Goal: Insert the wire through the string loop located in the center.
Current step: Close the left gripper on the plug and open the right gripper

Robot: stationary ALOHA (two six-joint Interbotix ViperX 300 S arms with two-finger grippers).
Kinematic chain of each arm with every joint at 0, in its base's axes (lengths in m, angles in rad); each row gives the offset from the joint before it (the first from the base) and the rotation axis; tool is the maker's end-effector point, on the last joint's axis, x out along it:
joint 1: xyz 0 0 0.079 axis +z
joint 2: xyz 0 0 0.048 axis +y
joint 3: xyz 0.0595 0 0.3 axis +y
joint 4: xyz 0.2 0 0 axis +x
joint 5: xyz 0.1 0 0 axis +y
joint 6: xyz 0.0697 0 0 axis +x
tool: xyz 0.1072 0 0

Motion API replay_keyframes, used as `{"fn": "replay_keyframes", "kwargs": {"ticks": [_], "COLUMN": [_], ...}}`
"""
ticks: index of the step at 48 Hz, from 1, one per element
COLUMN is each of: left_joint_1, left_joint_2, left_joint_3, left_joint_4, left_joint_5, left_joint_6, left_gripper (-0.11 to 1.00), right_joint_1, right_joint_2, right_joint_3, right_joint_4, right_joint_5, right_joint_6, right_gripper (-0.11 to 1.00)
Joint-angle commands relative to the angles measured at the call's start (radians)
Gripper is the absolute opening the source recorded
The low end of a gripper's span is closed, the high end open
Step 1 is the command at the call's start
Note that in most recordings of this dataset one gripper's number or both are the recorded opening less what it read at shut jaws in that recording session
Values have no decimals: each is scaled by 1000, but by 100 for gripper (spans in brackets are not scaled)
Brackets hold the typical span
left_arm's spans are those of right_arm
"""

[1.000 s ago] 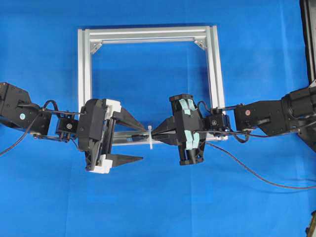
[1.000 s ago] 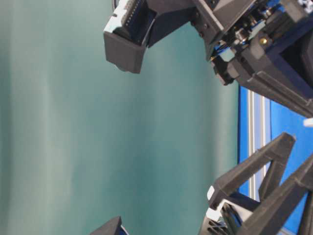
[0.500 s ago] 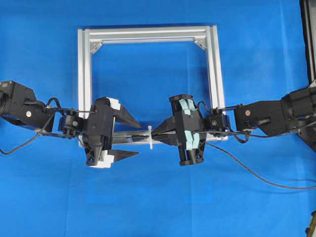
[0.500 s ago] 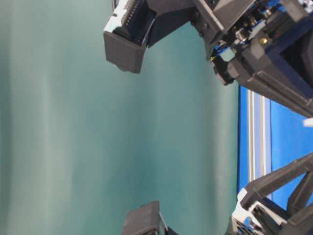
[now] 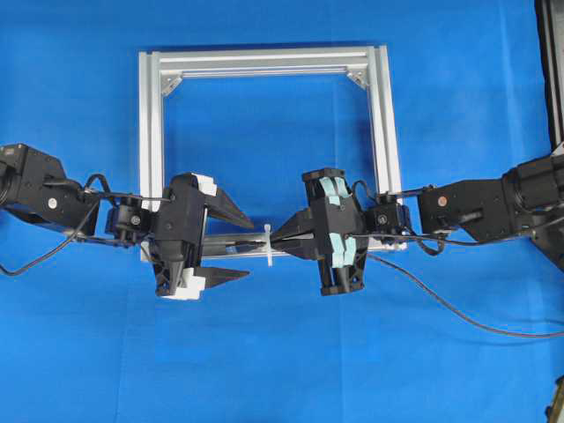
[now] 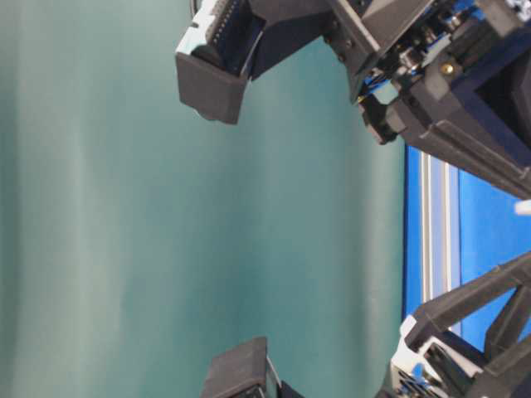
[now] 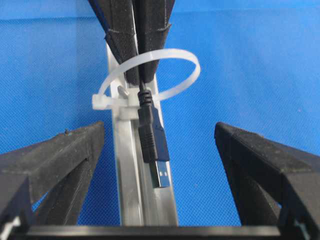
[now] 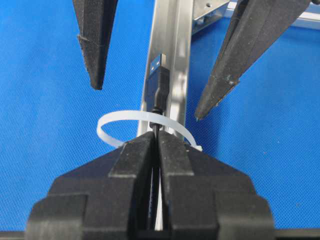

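The white string loop (image 5: 267, 244) stands on the near rail of the aluminium frame (image 5: 264, 62). My right gripper (image 5: 275, 238) is shut on the black wire (image 5: 458, 310) just right of the loop. In the right wrist view the wire leaves my right gripper (image 8: 156, 136), crosses the loop (image 8: 107, 122), and its plug (image 8: 159, 80) lies beyond it over the rail. My left gripper (image 5: 248, 248) is open, its fingers straddling the rail left of the loop. In the left wrist view the plug (image 7: 151, 135) hangs on the near side of the loop (image 7: 192, 65), between my left gripper's (image 7: 159, 127) spread fingers and touching neither.
The wire's slack trails off to the right over the blue cloth (image 5: 264, 370). The table-level view shows only arm parts and a strip of the frame rail (image 6: 436, 232). Another dark arm base stands at the right edge (image 5: 551, 70).
My left gripper has rolled at the wrist and its fingers sit a little closer to the rail. My right gripper, the wire and the loop have not moved.
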Motion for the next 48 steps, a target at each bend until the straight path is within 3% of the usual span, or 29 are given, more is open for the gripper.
{"fn": "replay_keyframes", "kwargs": {"ticks": [1, 14, 18, 21, 27, 31, 48], "left_joint_1": [3, 2, 0, 0, 0, 0, 0], "left_joint_2": [-12, -14, -14, -15, -15, -17, -18], "left_joint_3": [-17, -15, -17, -17, -17, -17, -17], "left_joint_4": [-2, 0, 0, 0, 0, 0, 0], "left_joint_5": [-5, -5, -5, -3, -5, -5, -5], "left_joint_6": [0, -2, -2, -3, -11, -12, -12], "left_gripper": [88, 85, 79, 67, 28, 9, 9], "right_joint_1": [2, 2, 2, 3, 3, 2, 3], "right_joint_2": [-14, -14, -14, -15, -14, -14, -14], "right_joint_3": [-8, -9, -9, -9, -8, -9, -9], "right_joint_4": [-2, -2, -3, -3, -3, -3, -3], "right_joint_5": [-3, -3, -3, -3, -8, -9, -3], "right_joint_6": [0, 0, 0, 0, 0, 0, -5], "right_gripper": [-3, -3, -3, -3, -3, -3, -2]}}
